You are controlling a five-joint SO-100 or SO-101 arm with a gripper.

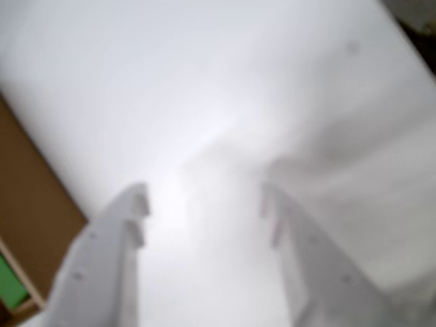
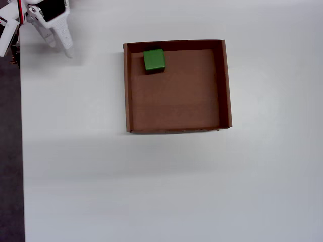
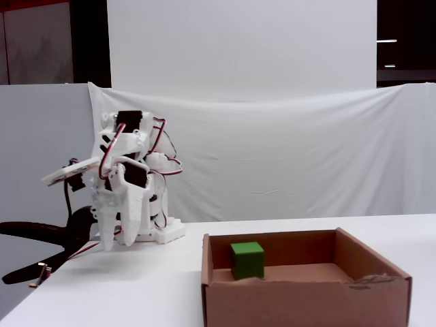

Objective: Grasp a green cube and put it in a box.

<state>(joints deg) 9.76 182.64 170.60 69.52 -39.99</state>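
The green cube (image 2: 153, 60) rests on the floor of the brown cardboard box (image 2: 126, 85), in its top-left corner in the overhead view. In the fixed view the cube (image 3: 246, 259) sits inside near the left wall of the box (image 3: 300, 300). My white gripper (image 2: 59, 49) hangs over the table's top-left corner, well away from the box. In the wrist view the gripper (image 1: 204, 201) is open, with only bare white table between its fingers. A strip of the box (image 1: 27, 204) and a sliver of the cube (image 1: 10, 283) show at that view's left edge.
The folded arm (image 3: 126, 184) stands on its base (image 3: 167, 233) at the table's back left. A black clamp (image 3: 41, 231) sticks out beside it. The table's left edge (image 2: 20, 151) borders a dark floor. A white cloth backdrop (image 3: 286, 163) closes the rear.
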